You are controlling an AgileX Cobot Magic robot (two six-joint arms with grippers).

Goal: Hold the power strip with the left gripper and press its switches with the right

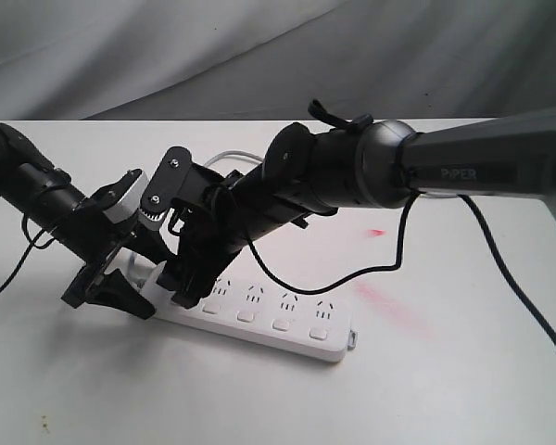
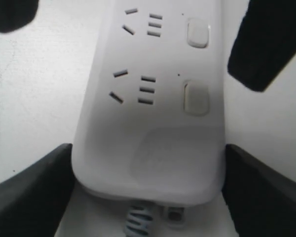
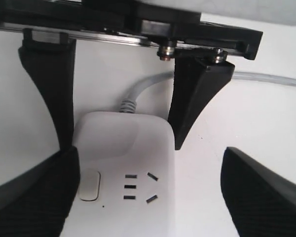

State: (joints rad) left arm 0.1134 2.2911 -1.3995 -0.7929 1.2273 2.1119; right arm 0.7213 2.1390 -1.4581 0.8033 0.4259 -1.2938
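The white power strip (image 1: 292, 320) lies flat on the white table. My left gripper (image 1: 111, 292) is shut on its cord end. In the left wrist view its two black fingers (image 2: 29, 192) press both long sides of the power strip (image 2: 148, 148). The grey cord (image 2: 138, 222) leaves between them. My right gripper (image 1: 190, 292) hangs open over the same end. In the right wrist view one of its fingers (image 3: 34, 197) stands right beside the first switch (image 3: 89, 185), the other just off the power strip (image 3: 133, 163). Further switches (image 1: 281, 324) run along the near edge.
A black cable (image 1: 352, 273) loops down from the right arm to its gripper. Faint red marks (image 1: 389, 301) stain the table to the right. Grey cloth (image 1: 259, 46) hangs behind the table's far edge.
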